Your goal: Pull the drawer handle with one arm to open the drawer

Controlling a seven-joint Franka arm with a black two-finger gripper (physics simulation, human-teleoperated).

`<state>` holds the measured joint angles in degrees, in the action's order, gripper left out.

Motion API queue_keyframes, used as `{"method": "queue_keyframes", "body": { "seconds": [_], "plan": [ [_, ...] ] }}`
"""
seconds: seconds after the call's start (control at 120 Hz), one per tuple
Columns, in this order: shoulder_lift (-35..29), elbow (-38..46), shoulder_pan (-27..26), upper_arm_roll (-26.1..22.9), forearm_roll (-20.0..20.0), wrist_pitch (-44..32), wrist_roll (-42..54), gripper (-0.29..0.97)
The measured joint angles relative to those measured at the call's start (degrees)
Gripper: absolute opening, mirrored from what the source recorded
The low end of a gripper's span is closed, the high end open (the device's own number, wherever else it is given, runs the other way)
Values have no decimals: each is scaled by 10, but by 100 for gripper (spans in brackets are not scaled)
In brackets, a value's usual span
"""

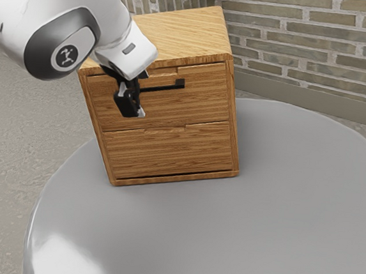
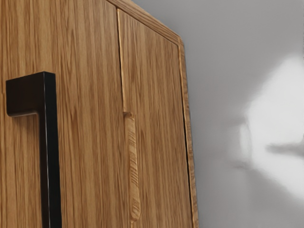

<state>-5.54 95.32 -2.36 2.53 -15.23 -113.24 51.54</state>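
- Cabinet sits toward the back of the round grey table with its front angled to the arm's side, which is probably why the arm can reach it from the exterior view's left without stretching.
- Top drawer carries the black bar handle. The lower drawer just has a carved groove (no bar), so the top one is the target, I'd say.
- Gripper hangs at the handle's end on the exterior view's left, pointing down across the drawer front. It overlaps the bar there, so honestly I can't tell if it's spread apart or clamped onto the bar.
- Wrist view has the handle's other end and its bent corner up close, with the bar running back toward the hand, so the hand looks lined up along it and very near the wood.
- Drawer front looks flush with the cabinet, or close to it, so my read is the pull hasn't got going yet.
- Being near the bar's end instead of its middle seems down to the approach angle, and a pull from there might twist a bit.
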Motion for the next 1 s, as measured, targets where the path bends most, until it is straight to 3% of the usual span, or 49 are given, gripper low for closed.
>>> {"method": "queue_keyframes", "body": {
  "seconds": [0.458, 0.717, 1.0],
  "plan": [
    [36, 0, 4, 5, 3, -11, 18, 69],
    [-2, -14, -2, 7, 2, -12, 24, 68],
    [61, -37, 0, 7, 3, -29, 28, 68]
  ]
}}
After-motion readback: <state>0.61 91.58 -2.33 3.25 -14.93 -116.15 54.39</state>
